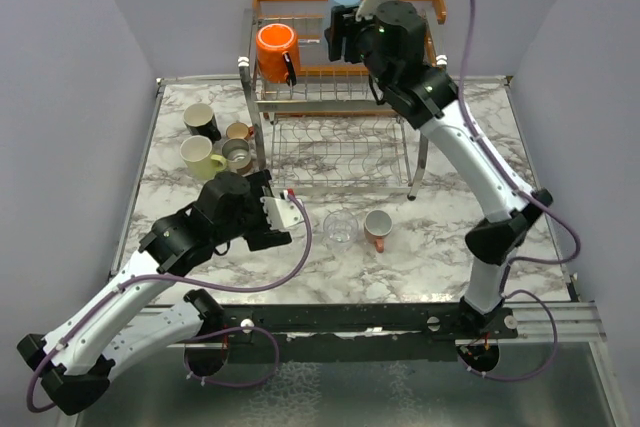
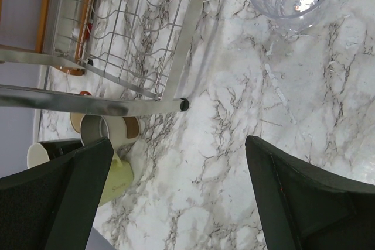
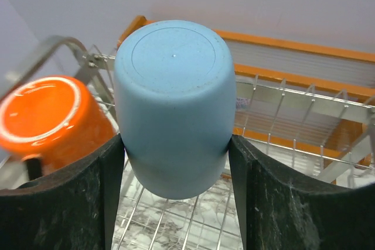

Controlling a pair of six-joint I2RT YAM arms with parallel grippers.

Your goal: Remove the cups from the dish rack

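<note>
One blue cup (image 3: 174,106) — base uppermost — is clamped by the right tool (image 3: 176,150) at the upper tier of the rack (image 1: 340,157); the left tool (image 2: 179,191), released, is well apart.

White marble-look table (image 1: 440,247) w/ grey veins, boxed in on 3 sides by plain pale lilac-grey walls: back wall (image 1: 180,7), left wall (image 1: 60,97), right wall (image 1: 595,97). Aluminium rail (image 1: 560,319) runs along the near edge, w/ a mottled grey surface (image 1: 400,392) below it. Light is even & soft across the tabletop.
</note>
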